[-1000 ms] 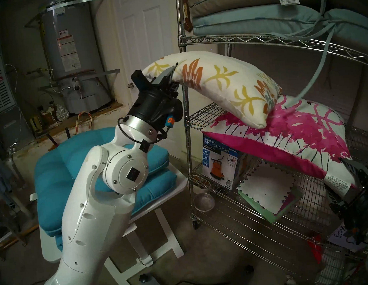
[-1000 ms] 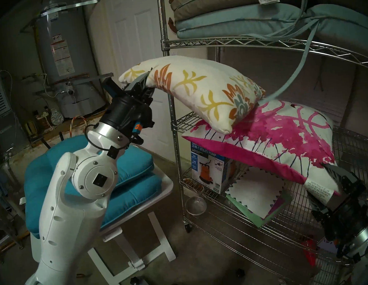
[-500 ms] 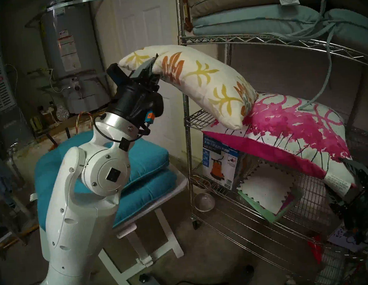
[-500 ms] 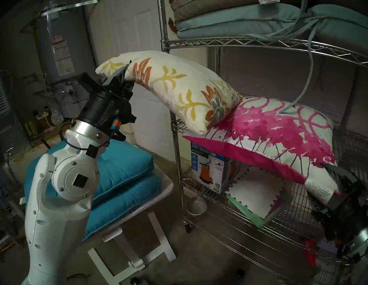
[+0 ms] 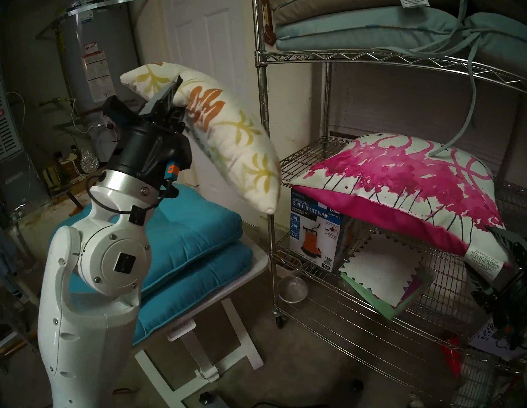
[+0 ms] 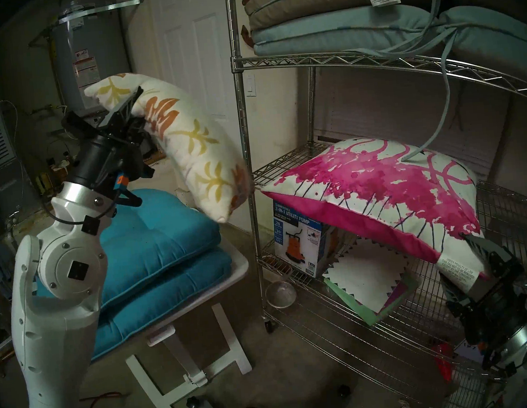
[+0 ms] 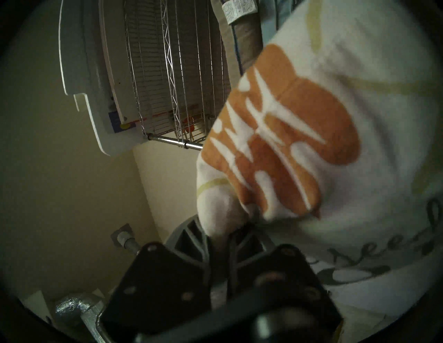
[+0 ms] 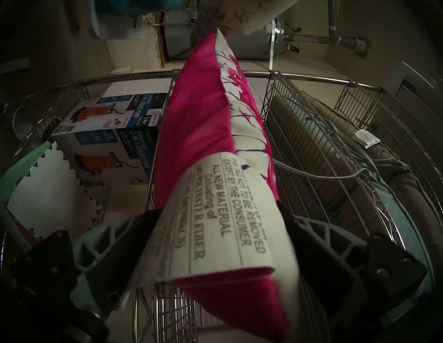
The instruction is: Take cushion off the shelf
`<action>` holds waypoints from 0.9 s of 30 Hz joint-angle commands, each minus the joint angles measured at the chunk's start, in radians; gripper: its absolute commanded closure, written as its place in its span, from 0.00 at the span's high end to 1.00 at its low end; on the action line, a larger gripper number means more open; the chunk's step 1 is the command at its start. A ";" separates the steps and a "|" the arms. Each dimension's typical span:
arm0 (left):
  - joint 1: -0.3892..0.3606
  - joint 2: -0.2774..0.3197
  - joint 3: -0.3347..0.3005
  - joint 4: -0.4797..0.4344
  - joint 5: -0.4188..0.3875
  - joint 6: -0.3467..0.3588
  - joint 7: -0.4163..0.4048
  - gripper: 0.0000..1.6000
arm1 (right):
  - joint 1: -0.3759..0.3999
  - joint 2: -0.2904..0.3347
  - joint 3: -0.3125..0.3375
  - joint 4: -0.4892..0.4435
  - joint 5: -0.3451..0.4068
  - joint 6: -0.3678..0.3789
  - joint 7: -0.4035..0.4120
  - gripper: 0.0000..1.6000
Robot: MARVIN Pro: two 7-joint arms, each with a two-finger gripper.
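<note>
Cushion [image 5: 216, 129] hangs from left claw [image 5: 177, 85], pinched tight, beside shelf [image 5: 265, 134].

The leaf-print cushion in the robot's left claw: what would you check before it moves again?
1. Grip: the left gripper is shut on one end of the leaf-print cushion. Ok.
2. Cushion off the pink cushion: it hangs free. Ok.
3. Cushion clear of the shelf: its blurred lower end hangs right beside the front post. Cannot tell.
4. Pink cushion settled: it lies on its tier. Ok.
5. Right gripper free: its open jaws straddle the pink cushion's corner. Not ok.
6. Landing spot: the blue cushions lie stacked on the white table, nothing on top of them. Ok.
</note>
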 commanded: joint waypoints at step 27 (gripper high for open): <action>0.200 0.014 -0.480 0.027 -0.107 -0.113 0.088 0.00 | 0.007 -0.005 0.003 -0.012 -0.003 -0.006 0.005 1.00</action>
